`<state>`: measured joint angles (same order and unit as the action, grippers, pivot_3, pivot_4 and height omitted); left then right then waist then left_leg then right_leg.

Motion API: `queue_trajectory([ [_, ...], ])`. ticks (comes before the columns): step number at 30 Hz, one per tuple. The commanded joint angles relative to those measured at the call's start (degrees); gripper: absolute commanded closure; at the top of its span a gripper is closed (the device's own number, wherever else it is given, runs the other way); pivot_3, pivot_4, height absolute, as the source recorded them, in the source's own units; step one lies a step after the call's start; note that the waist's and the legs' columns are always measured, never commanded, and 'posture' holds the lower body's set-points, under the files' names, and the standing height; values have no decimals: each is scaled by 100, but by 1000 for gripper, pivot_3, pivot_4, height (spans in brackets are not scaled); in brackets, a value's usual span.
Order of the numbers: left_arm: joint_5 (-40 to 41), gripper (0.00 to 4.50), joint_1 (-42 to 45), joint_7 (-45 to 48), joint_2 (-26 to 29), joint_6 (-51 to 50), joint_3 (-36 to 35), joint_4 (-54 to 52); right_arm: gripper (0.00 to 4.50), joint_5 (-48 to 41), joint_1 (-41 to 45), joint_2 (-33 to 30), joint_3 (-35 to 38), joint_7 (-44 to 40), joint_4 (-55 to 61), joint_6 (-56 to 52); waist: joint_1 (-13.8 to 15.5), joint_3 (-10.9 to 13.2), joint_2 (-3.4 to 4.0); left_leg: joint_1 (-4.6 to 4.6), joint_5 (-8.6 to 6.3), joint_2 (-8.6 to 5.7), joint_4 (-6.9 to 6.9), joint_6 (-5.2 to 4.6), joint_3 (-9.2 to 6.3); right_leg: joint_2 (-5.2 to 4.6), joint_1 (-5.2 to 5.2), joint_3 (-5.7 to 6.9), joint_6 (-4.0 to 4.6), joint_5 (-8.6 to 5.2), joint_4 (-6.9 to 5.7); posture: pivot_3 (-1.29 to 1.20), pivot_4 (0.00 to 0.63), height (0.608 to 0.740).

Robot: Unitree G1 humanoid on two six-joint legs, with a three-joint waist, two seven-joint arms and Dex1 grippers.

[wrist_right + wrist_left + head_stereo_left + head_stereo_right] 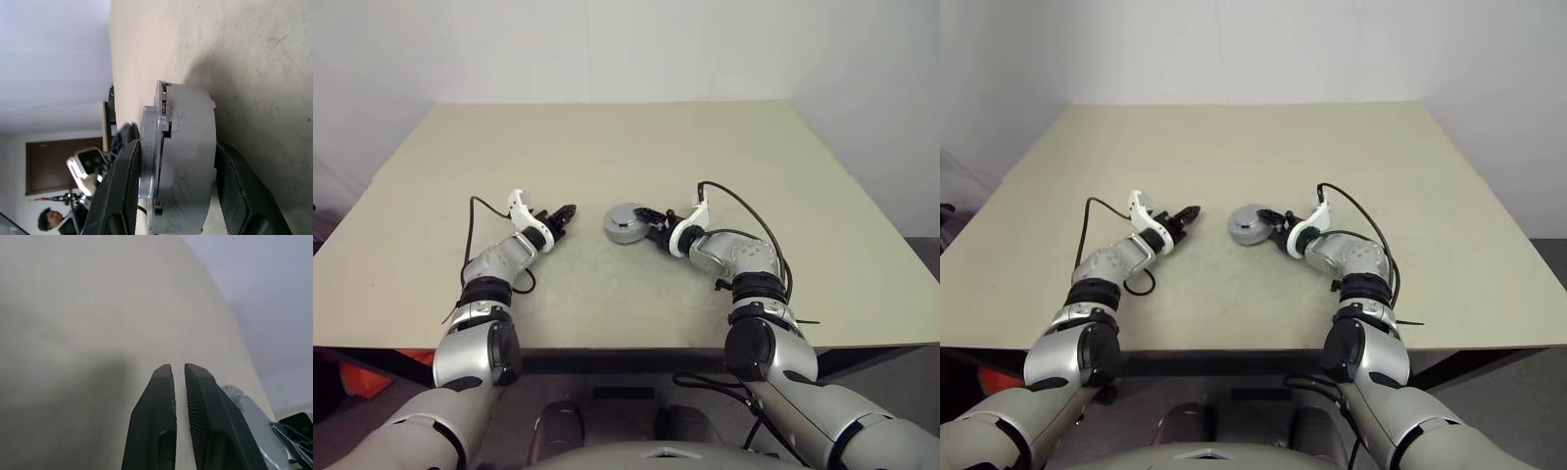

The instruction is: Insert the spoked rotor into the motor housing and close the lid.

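Note:
The round grey motor housing [626, 222] is held just above the beige table [607, 137] near the middle, with a silver lid [149, 161] on top of it. The spoked rotor is hidden. My right gripper [649, 223] reaches in from the right and is shut on the housing, one finger [128, 176] against the lid side and the other [234, 196] against the opposite face. My left gripper [568, 211] hovers a short way left of the housing, pointing toward it. Its fingers [161, 401] are shut with nothing between them.
The table's far half and both sides are bare. Its front edge [626, 345] runs just before my elbows. A person [49, 218] and a dark door [63, 166] are in the room's background in the right wrist view.

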<state>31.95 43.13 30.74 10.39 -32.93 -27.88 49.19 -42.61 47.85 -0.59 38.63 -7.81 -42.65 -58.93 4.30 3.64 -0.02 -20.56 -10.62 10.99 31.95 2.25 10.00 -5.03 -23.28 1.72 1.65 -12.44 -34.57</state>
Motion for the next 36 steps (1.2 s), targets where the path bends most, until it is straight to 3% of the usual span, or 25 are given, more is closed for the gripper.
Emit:
queue_trajectory([
  [1,251,4071,-138,-29,39,-208,-52,-584,2312,-268,226,1,74,45,7,76,7,5,-4,0,0,0,0,1,0,0,0,1,0,0,-1,0,0,740],
  [12,722,4071,-507,-241,-101,-639,-184,-1247,2418,-698,281,38,158,-144,239,84,33,21,-19,-18,2,-1,3,4,-2,0,-12,5,0,0,-3,0,0,740],
  [21,1952,4071,-988,-478,-482,-1836,-458,-2588,2418,-1425,366,41,257,-283,727,-105,155,26,-22,-107,-13,-1,56,-24,-4,0,-66,30,0,2,-20,0,0,740],
  [33,3117,17,-1498,-883,-780,-2576,-563,-3242,2418,-1639,280,87,-78,-218,1148,-315,154,26,-23,-118,-14,3,99,-23,-14,0,-63,41,-2,5,-31,0,0,740],
  [36,3378,17,-1457,-858,-801,-2771,-598,-3020,2418,-1677,240,86,-162,-218,1267,-413,153,26,-23,-118,-14,1,103,-22,-15,0,-61,40,-5,7,-33,0,0,740],
])
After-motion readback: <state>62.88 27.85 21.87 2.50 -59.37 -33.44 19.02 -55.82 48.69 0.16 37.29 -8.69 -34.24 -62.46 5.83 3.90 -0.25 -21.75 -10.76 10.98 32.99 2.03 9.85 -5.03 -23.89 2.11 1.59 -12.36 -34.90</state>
